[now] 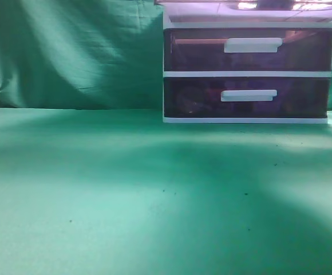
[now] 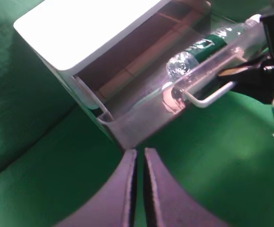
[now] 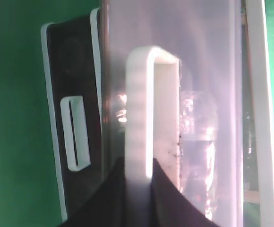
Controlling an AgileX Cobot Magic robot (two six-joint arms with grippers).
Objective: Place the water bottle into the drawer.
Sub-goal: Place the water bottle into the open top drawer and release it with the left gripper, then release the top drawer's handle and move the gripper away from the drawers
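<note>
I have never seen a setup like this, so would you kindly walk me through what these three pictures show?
This is a two-armed robot seen by three cameras. One camera looks along a green table at a white drawer unit. The other two sit on the wrists. The left wrist camera looks down past its own shut left gripper, which holds nothing, at the top drawer pulled open, with a water bottle lying inside. The right wrist camera sits close: the right gripper is shut on the drawer's white handle, the bottle blurred behind the front.
</note>
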